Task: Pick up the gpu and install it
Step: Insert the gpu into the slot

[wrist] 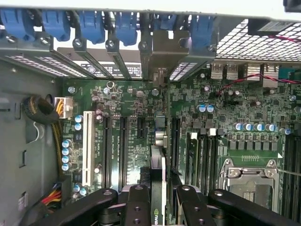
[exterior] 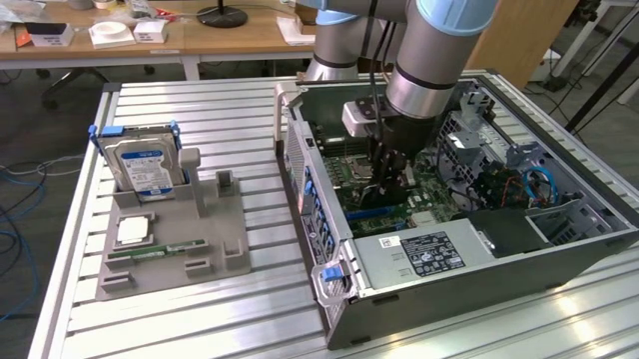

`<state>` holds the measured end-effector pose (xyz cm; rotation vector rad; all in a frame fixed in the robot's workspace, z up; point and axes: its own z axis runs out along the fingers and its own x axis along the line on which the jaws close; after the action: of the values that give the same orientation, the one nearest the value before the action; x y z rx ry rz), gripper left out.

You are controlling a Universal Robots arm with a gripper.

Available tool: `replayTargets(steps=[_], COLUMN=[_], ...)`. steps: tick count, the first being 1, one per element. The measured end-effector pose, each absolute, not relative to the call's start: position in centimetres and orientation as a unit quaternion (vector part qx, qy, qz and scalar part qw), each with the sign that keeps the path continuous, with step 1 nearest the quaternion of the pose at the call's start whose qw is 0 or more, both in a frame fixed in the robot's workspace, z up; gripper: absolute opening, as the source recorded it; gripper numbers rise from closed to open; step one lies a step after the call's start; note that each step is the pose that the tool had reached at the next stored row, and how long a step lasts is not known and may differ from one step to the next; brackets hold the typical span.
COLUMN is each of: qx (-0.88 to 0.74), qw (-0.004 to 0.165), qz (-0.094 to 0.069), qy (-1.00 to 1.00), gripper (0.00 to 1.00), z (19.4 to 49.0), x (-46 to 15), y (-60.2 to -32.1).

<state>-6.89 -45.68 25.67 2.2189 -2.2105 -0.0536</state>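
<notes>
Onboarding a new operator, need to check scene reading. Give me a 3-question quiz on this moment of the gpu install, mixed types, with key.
1. True or false: the gripper grips the gpu edge-on inside the open computer case.
2. Which item stands upright in the grey fixture on the exterior view's left? A) hard drive B) power supply C) case fan
3. Fill in: the memory stick lies flat on the fixture, ____ the case (inside/outside).
Key: 1 true; 2 A; 3 outside.
</notes>
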Motion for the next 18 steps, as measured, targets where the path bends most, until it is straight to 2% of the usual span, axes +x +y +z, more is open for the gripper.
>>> replayTargets(steps=[18], qx=[0.707], qw=[0.005], qz=[-0.017], qy=[-0.707], gripper=[0.26], z=[25.49], x=[-7.04], y=[-45.65])
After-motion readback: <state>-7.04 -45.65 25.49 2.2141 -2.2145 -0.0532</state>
